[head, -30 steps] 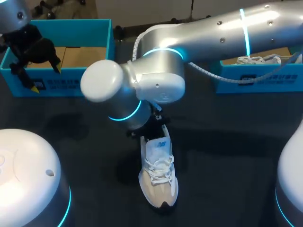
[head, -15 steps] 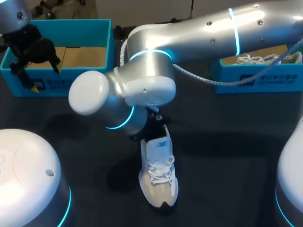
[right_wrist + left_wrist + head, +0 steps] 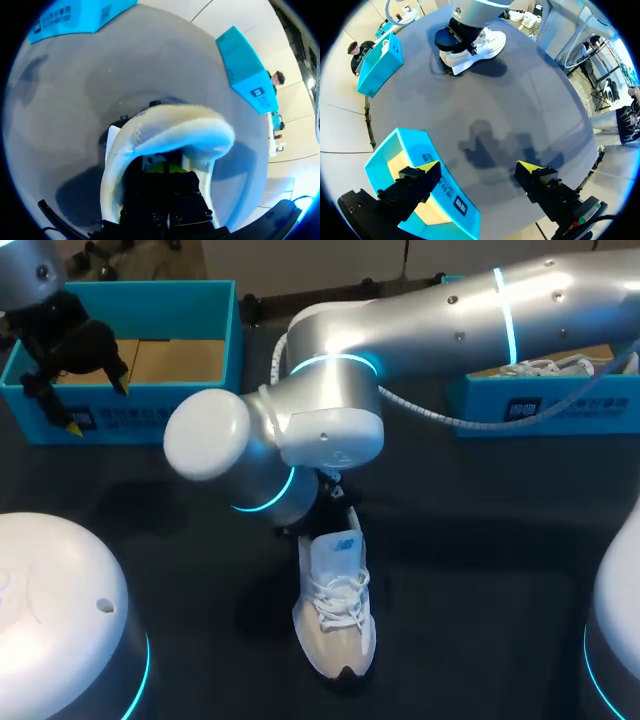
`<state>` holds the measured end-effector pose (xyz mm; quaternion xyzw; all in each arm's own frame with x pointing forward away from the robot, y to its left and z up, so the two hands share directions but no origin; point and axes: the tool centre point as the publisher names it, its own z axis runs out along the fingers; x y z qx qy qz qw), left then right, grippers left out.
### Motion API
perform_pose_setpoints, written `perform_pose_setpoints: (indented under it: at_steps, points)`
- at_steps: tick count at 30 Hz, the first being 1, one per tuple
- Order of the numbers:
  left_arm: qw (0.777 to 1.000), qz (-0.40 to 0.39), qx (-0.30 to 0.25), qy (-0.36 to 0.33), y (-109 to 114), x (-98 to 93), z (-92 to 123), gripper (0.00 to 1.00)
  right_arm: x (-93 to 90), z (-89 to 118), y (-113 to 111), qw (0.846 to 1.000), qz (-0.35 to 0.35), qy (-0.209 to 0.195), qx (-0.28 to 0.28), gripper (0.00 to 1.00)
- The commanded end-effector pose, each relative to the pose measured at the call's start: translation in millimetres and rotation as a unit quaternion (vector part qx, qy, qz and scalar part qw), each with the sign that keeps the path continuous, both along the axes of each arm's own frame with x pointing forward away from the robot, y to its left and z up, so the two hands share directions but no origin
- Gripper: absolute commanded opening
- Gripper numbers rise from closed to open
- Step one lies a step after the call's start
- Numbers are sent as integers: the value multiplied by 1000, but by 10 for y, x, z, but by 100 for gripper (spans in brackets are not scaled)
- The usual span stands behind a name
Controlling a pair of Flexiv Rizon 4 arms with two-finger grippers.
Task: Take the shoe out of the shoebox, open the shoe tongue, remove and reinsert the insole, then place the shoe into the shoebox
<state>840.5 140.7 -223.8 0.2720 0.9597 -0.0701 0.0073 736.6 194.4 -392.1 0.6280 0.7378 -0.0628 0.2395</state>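
One white laced shoe stands on the dark surface, toe toward the camera, outside both boxes. Over its heel hangs the right arm, coming in from the right. The right tool sits down in the shoe's opening, and it is closed. Farther back, the left tool hovers with its yellow tips wide apart, straddling the front wall of an open blue shoebox. At far right, a second blue box holds another white shoe.
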Motion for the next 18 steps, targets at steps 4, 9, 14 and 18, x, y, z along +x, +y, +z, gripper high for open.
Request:
perform_pose_setpoints:
  at_steps: [4, 9, 14, 18]
  points:
    - [1000, 0, 1, 0, 4, 0, 0, 100, -111, 324, -27, 990, -98, -101, 19, 0]
    - [1000, 0, 1, 0, 4, 0, 0, 100, -50, 233, -44, 991, -93, -97, 19, 0]
    - [1000, 0, 1, 0, 4, 0, 0, 100, -19, 39, -61, 992, -98, -74, 33, 0]
    - [1000, 0, 1, 0, 4, 0, 0, 100, -27, -91, -33, 992, -100, -58, 41, 0]
